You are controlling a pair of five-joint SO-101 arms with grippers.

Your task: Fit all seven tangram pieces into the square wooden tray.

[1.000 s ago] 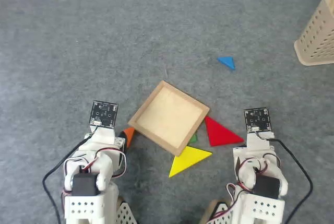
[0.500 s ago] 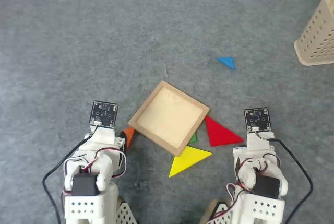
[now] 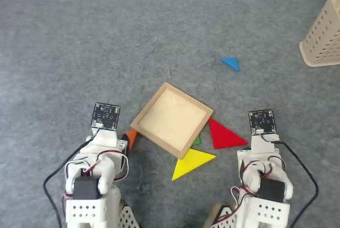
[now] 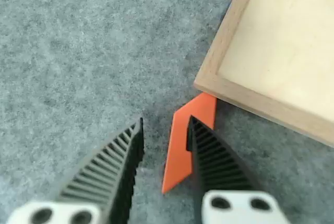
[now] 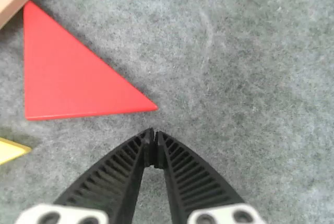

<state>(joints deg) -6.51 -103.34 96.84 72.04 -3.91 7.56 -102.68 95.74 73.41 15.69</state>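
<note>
The square wooden tray [image 3: 139, 116] lies turned like a diamond in the middle of the grey carpet, with nothing inside it. An orange piece [image 4: 188, 148] lies against the tray's corner [image 4: 209, 75], partly under one finger of my left gripper [image 4: 164, 130], which is open just above the carpet. A red triangle [image 5: 62, 72] lies in front of my right gripper [image 5: 152, 135], which is shut and holds nothing. In the high view the red triangle [image 3: 224, 135], a yellow triangle [image 3: 191, 162] and a green piece [image 3: 197, 141] lie by the tray's near-right side. A small blue triangle [image 3: 230, 63] lies farther away.
A beige slotted basket [image 3: 324, 34] stands at the far right edge. Both arm bases sit at the near edge, the left arm [image 3: 95, 175] and the right arm [image 3: 263, 175]. Open carpet stretches beyond the tray and to its left.
</note>
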